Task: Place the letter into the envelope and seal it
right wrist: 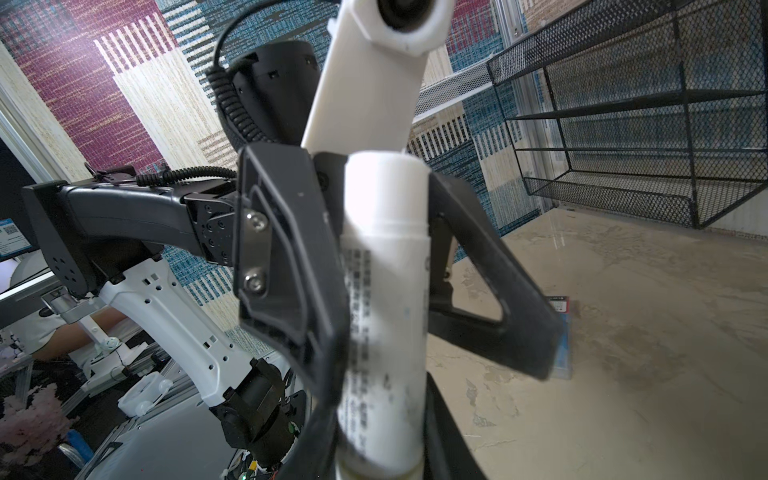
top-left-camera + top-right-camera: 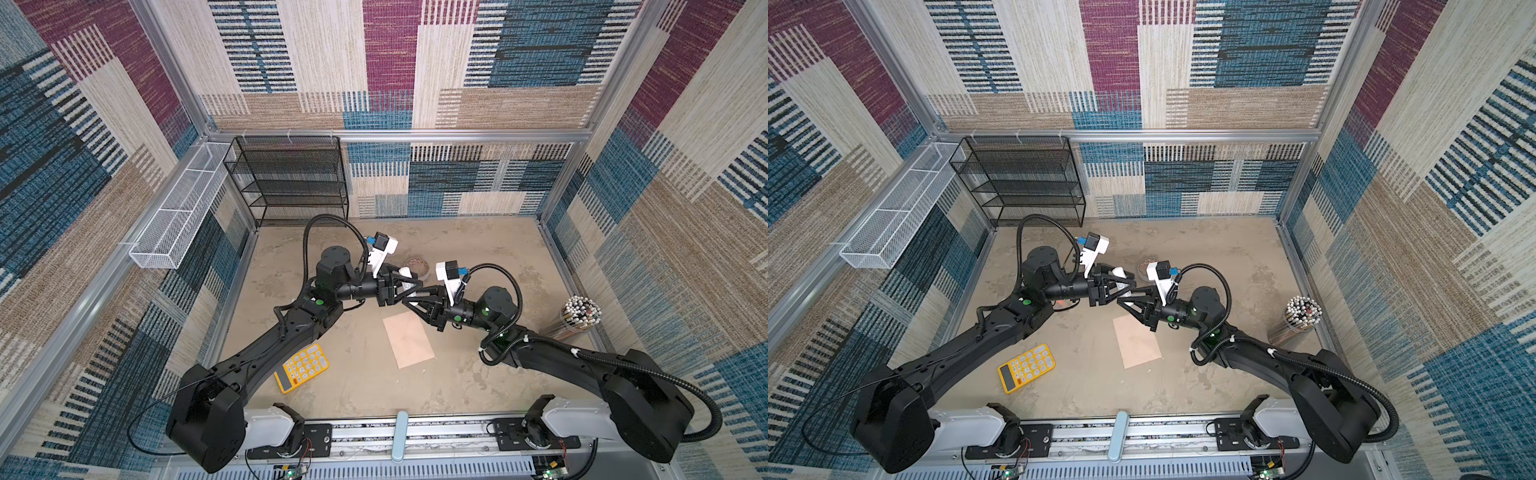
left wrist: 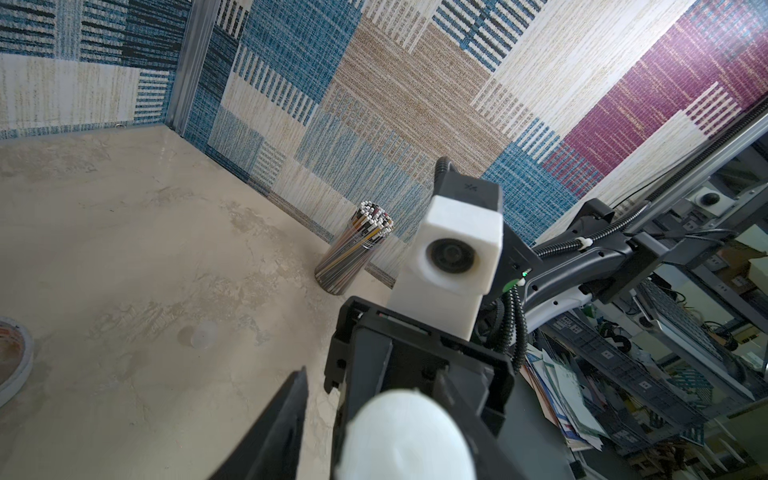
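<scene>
Two grippers hung tip to tip in both top views, left gripper (image 2: 409,284) and right gripper (image 2: 411,303), by the far end of the envelope (image 2: 409,340), which lay flat on the table (image 2: 478,257). No letter in sight, so probably inside. Left wrist: white stick (image 3: 403,436) end-on, small clear cap (image 3: 199,334) lying loose. Right wrist: left jaws spread off the stick, right fingers (image 1: 446,440) clenched on it. Sealing judged not yet done.
</scene>
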